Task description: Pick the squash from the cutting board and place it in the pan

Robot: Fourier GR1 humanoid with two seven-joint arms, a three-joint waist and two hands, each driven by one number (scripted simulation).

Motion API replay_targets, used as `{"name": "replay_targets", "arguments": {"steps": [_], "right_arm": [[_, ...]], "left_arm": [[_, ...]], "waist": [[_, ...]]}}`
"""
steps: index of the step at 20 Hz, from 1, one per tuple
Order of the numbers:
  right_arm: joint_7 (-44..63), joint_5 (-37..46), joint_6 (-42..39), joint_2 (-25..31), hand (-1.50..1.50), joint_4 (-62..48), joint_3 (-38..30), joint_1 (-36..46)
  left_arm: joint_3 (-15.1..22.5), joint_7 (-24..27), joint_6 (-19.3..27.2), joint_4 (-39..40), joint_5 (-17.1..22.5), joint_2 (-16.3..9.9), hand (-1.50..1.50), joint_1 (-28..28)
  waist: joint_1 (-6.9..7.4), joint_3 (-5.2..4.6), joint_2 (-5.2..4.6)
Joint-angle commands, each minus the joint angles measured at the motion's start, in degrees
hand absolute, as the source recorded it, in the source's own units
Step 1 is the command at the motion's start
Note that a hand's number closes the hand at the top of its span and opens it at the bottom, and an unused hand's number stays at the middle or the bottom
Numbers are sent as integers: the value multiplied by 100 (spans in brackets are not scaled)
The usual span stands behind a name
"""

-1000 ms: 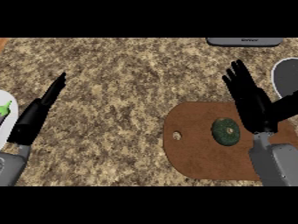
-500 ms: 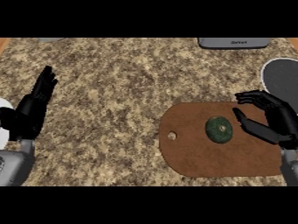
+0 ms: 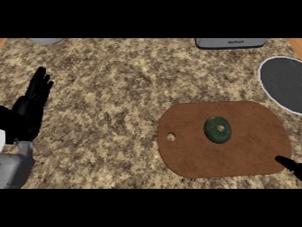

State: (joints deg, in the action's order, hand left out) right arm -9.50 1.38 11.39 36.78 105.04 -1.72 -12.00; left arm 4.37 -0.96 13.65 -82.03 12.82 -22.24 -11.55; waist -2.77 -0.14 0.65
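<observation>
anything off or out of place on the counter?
Nothing stands out. The squash sits flat near the middle of the cutting board, the pan lies beyond its far right corner, and nothing looks spilled, tipped or damaged.

dark green squash (image 3: 217, 130) on a brown cutting board (image 3: 245, 150), speckled tan-and-brown granite counter (image 3: 127, 88). pan (image 3: 289, 84) is dark grey with a pale rim, hands are black: left hand (image 3: 28, 113), right hand (image 3: 300, 169).
</observation>
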Motion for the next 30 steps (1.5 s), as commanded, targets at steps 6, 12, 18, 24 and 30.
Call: {"name": "replay_targets", "arguments": {"steps": [6, 12, 18, 24, 30], "right_arm": [[2688, -39, -1162, 1767, -150, 2134, -780, -593], [4267, -235, -1546, 2151, -150, 2653, -963, 482], [5080, -206, -1690, 1848, -150, 2310, 166, 1885], [5626, -240, -1797, 1268, -150, 2235, 1106, 2936], [6355, 388, -2173, 762, -150, 2136, 1344, 2869]], "left_arm": [[-162, -75, -207, 155, 107, -24, 0, -213], [-137, -395, -257, 25, -19, 30, 0, -500], [-44, 82, -226, 274, -334, 392, 0, -322], [-110, -198, -190, 216, -381, 473, 0, -471], [-287, -573, -302, -263, -382, 379, 0, -394]], "waist": [[116, -9, -47], [291, 6, -72], [361, 7, -88], [393, 4, -95], [300, 10, -63]]}}
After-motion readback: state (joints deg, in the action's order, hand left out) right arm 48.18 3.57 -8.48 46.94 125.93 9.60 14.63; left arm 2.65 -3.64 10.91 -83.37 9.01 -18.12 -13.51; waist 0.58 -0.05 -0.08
